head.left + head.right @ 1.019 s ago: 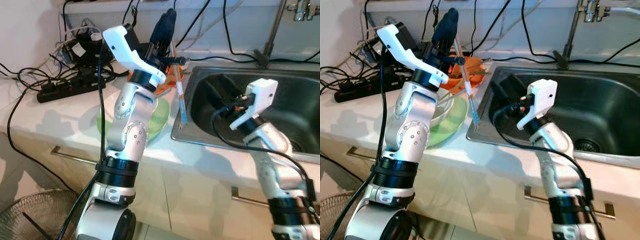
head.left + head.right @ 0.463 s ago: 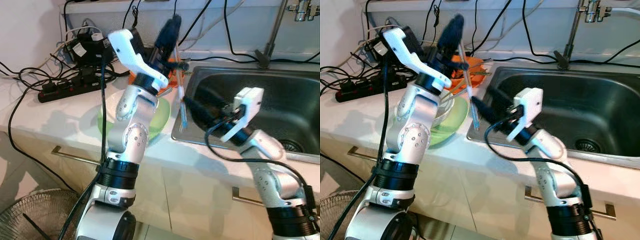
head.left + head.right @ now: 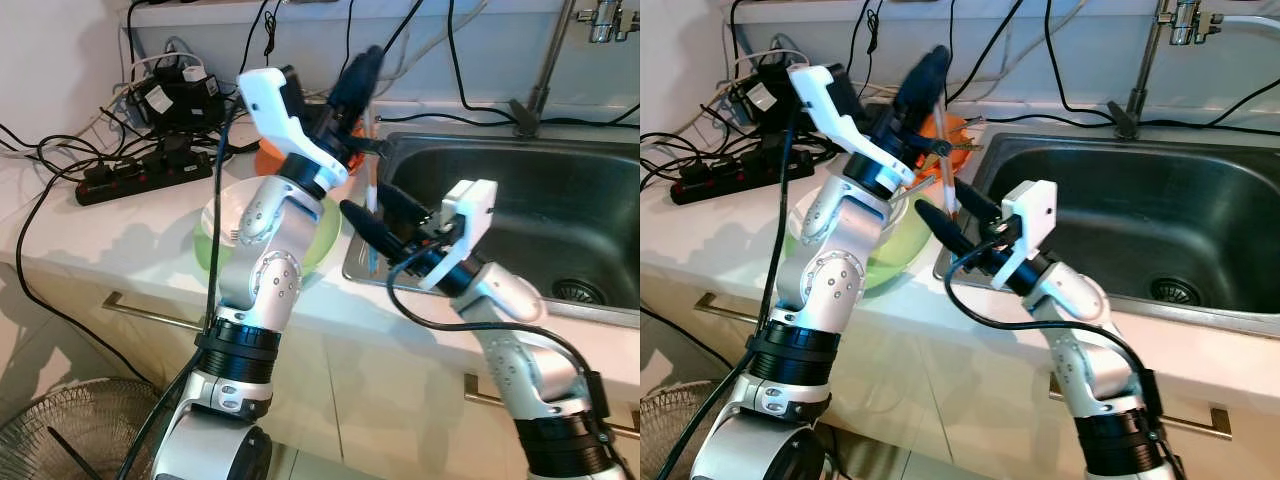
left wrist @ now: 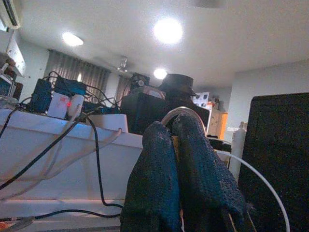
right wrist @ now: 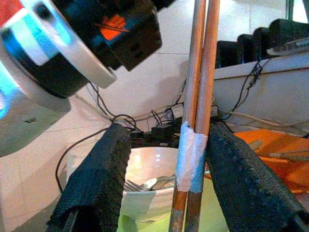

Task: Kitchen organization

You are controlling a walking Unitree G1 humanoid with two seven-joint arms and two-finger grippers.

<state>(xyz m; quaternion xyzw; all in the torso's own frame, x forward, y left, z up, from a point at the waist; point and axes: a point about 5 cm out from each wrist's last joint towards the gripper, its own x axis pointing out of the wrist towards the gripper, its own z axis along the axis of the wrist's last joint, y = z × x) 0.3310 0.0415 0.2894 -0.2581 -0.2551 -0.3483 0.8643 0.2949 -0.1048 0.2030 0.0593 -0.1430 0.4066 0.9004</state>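
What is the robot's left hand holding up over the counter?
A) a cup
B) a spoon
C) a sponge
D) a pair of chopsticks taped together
D: the left gripper is shut on a pair of chopsticks joined by a band of tape, which hang down between the open fingers of the right gripper.

power strip [image 3: 128, 174], tangled cables [image 3: 60, 150], floor fan [image 3: 60, 425]
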